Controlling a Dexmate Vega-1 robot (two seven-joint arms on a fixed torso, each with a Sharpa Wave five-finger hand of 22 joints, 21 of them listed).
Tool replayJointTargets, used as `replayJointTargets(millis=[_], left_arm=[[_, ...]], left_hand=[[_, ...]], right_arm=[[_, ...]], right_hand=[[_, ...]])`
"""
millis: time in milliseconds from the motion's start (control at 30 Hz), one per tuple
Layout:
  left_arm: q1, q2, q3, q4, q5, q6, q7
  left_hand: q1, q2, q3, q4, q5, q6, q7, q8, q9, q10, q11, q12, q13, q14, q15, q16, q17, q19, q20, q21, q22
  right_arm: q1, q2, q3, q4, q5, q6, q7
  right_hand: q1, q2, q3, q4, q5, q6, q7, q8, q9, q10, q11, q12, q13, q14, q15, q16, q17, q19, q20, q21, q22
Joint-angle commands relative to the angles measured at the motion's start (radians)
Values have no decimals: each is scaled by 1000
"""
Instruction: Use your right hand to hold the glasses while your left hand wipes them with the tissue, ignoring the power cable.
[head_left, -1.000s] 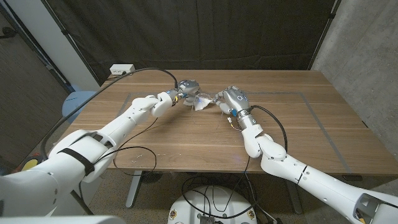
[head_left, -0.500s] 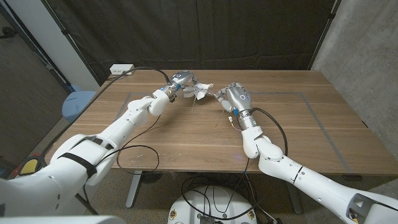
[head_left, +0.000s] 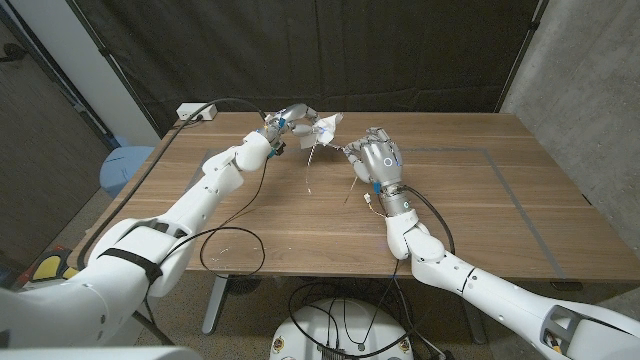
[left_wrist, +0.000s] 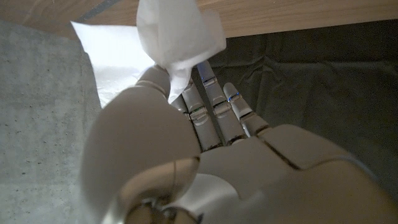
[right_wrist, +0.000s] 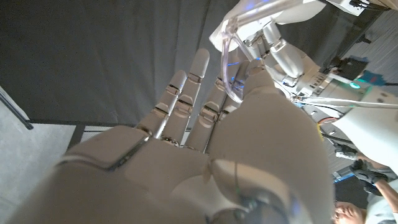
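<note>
My right hand (head_left: 378, 160) is raised above the middle of the table and pinches the clear glasses (head_left: 342, 152), whose thin temple arms hang down toward the wood. In the right wrist view the transparent frame (right_wrist: 229, 53) sits between the fingertips of my right hand (right_wrist: 205, 149). My left hand (head_left: 288, 117) is lifted near the far edge and pinches a crumpled white tissue (head_left: 326, 128) just left of the glasses, close to or touching the frame. The left wrist view has the tissue (left_wrist: 179, 34) held at the tips of my left hand (left_wrist: 211, 149).
A white power strip (head_left: 197, 111) sits at the table's back left corner, and a black cable (head_left: 232, 100) arcs along my left arm to its wrist. More black cable (head_left: 228, 243) loops at the near left edge. A blue stool (head_left: 125, 163) stands left of the wooden table (head_left: 500, 200). A person (right_wrist: 351, 211) is visible at the edge of the right wrist view.
Both hands have risen off the table with the glasses and the tissue. The left hand moved up and toward the far edge; the temple arms now hang free.
</note>
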Motion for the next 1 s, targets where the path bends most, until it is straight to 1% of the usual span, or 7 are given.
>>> replayJointTargets(millis=[33,167,600,800,867,933,1000], left_arm=[[-6,-31,-82,-76,-265,58,-372],[-20,-24,-84,-103,-306,80,-464],[-11,3,-95,-221,-358,136,-556],[-29,20,-94,-246,-420,188,-679],[-43,27,-89,-248,-440,208,-734],[-61,35,-79,-253,-450,231,-789],[-77,45,-66,-264,-446,245,-829]], left_hand=[[1,23,0,18,11,-9,-21,14,10,-24,-17,12,15,2,-142,-9,6,8,5,10,2],[0,24,0,22,13,-38,-24,13,19,-51,-18,10,28,1,-142,-15,11,7,10,15,4],[-26,42,-2,53,30,-90,-30,25,49,-117,-22,13,77,-15,-141,-38,27,-1,15,28,9],[-28,48,0,60,40,-105,-14,31,62,-129,-19,19,96,-27,-141,-44,36,-2,17,32,10],[-26,53,4,62,45,-109,-6,36,70,-127,-2,28,108,-31,-140,-44,44,-5,19,34,10],[-24,60,11,68,53,-112,26,48,85,-129,6,42,129,-34,-137,-42,61,-10,24,38,10],[-18,64,17,67,57,-109,34,55,92,-123,17,53,142,-31,-140,-36,73,-10,28,41,10]], right_arm=[[33,-15,-40,29,-44,1,16],[45,-30,-45,17,-53,-4,60],[87,-30,-60,65,-117,-84,114],[96,-25,-65,82,-137,-122,119],[98,-26,-64,84,-138,-129,120],[99,-27,-64,83,-140,-136,119],[98,-29,-61,79,-139,-142,116]], right_hand=[[6,-12,-3,-1,14,93,-93,13,19,11,-2,6,7,12,-141,-6,0,18,-98,10,1],[7,-14,-5,1,23,87,-98,13,17,16,-2,5,9,16,-141,-10,0,17,-100,13,0],[13,-18,-12,4,48,68,-103,7,11,5,-4,-9,16,15,-141,-29,-3,11,-104,22,-3],[14,-18,-15,6,57,68,-104,7,8,8,-4,-13,18,17,-141,-36,-4,5,-105,24,-5],[16,-19,-16,6,60,67,-104,7,7,9,-4,-14,19,17,-141,-38,-4,4,-105,26,-5],[17,-20,-17,6,64,63,-105,4,6,7,-4,-17,20,19,-141,-41,-4,1,-106,27,-6],[19,-21,-19,6,68,63,-105,5,6,6,-4,-19,21,19,-142,-44,-5,-1,-107,28,-6]])
